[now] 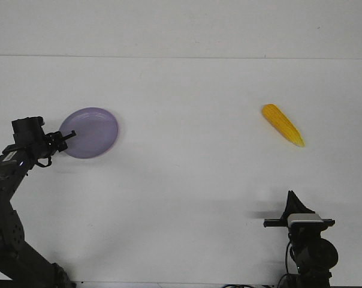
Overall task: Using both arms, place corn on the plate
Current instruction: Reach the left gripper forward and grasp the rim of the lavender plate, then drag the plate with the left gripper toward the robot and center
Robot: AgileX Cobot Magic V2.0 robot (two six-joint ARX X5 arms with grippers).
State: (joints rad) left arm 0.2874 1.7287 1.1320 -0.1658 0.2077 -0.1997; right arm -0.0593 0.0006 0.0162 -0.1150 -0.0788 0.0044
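The lavender plate [92,131] lies at the left of the white table and looks slightly tilted. My left gripper [67,138] is at its left rim, with a finger [71,134] over the edge, shut on the rim. The yellow-orange corn [282,124] lies bare on the table at the right, its thin end pointing toward the near right. My right gripper [292,201] is low at the near right, well short of the corn. Its fingers stand together in one point and hold nothing.
The white table [187,174] stretches between the plate and the corn with nothing on it. Its far edge runs across the top of the view. The left arm's links rise from the lower left corner.
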